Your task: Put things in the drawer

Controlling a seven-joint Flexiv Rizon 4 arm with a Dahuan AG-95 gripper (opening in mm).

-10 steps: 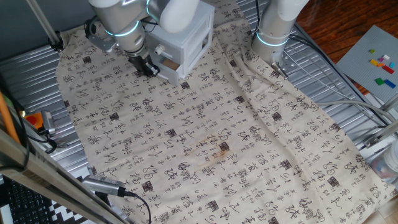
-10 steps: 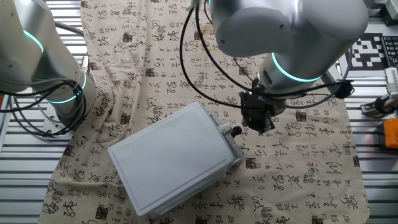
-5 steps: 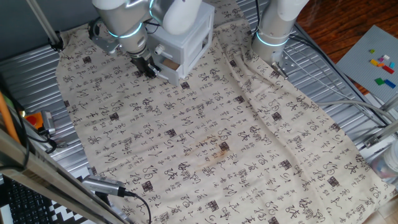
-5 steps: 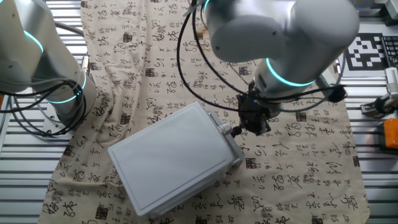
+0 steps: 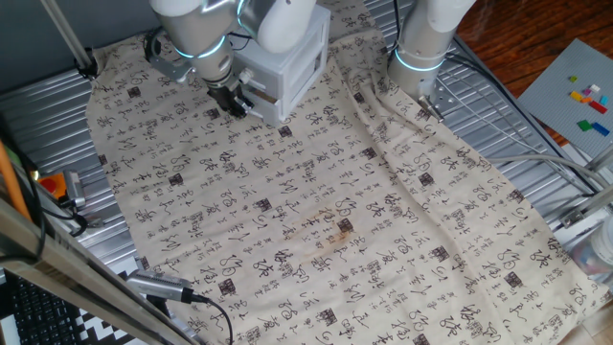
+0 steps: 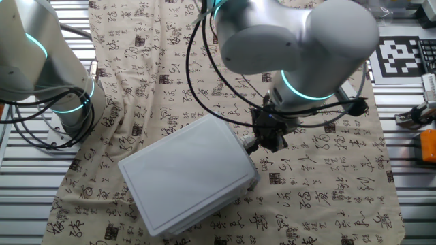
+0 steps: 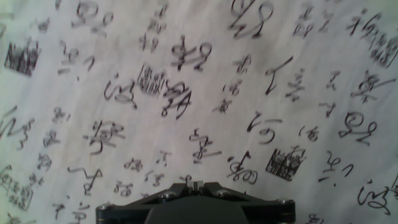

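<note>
Drawer (image 6: 187,173) front hidden by arm (image 6: 293,41); fingers (image 5: 233,103) state unclear.

Drawer (image 6: 184,180): smooth matt white-grey plastic. Cloth (image 5: 364,230): printed fabric, wrinkled, stained brownish. Table (image 5: 57,91): ribbed bare metal. Arm shell (image 6: 300,34): glossy, smooth.

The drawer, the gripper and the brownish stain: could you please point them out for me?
drawer (image 6: 184,173), the other fixed view, flat top panel.
gripper (image 5: 235,103), one fixed view, dark fingers at drawer front.
brownish stain (image 5: 342,228), one fixed view, on cloth.

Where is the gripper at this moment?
In both fixed views the gripper is at the drawer's front face, beside its knob, just above the printed cloth.
</note>
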